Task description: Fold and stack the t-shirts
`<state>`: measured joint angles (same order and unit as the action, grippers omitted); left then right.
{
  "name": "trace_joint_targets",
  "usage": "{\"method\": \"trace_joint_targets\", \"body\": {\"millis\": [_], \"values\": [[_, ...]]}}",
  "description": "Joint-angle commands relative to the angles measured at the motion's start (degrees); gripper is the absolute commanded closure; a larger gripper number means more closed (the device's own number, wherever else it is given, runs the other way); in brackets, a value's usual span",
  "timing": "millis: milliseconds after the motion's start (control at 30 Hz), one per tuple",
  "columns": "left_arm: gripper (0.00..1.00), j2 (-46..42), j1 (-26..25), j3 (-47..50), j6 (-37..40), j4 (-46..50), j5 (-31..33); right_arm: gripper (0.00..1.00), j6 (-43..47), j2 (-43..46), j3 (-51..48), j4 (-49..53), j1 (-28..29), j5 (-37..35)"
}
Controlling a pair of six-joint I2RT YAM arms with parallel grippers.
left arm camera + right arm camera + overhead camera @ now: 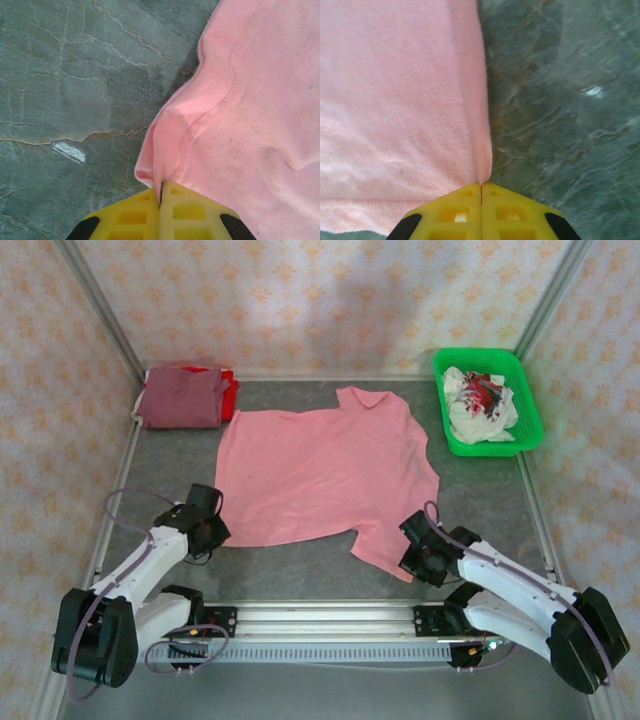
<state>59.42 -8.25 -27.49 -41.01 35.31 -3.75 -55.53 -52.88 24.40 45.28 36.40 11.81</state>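
Left pincer [161, 197] and right pincer [481, 187] each sat clamped on the pink t-shirt [320, 475] edge; such thin bites might slip under uneven lift.

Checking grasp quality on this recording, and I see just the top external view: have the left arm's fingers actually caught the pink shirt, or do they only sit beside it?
Observer: In the left wrist view the left gripper has its yellow fingers shut on the salmon-pink t-shirt at a hem corner.
Operator: And the right side?
Observer: The right wrist view has the right gripper shut too, pinching the shirt's edge where it borders the table.
Operator: Is the cloth bunched?
Observer: At the left pinch, yes: a raised ridge runs away from the fingers.
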Motion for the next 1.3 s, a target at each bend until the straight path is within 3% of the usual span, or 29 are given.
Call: {"method": "trace_joint_targets", "body": {"millis": [0, 267, 567, 733, 967, 1267], "values": [[0.95, -1.7, 0.1, -0.2, -1.3, 2.6, 2.8, 0.98, -1.3, 1.3, 3.2, 1.2, 0.3, -1.5], [1.00, -5.2, 0.3, -0.8, -3.5, 6.3, 3.4, 1.00, -3.5, 5.3, 6.8, 7.1, -0.5, -5.0], [1.00, -6.4, 0.4, 0.4, -2.1, 4.5, -0.3, 1.00, -2.0, 14.8, 8.3, 15.0, -9.2, -3.4], [1.00, -6.2, 0.1, -1.2, -1.0, 6.5, -1.6, 1.00, -2.5, 18.6, 9.8, 20.2, -10.8, -3.5], [1.00, -14.5, -0.1, -0.1, -4.0, 8.6, 0.1, 1.00, -0.2, 21.5, 16.0, 26.3, -12.8, -6.4], [1.00, -18.0, -0.2, 0.8, -4.5, 8.5, 0.7, 1.00, 1.7, 21.0, 16.1, 23.4, -13.0, -5.3]]}}
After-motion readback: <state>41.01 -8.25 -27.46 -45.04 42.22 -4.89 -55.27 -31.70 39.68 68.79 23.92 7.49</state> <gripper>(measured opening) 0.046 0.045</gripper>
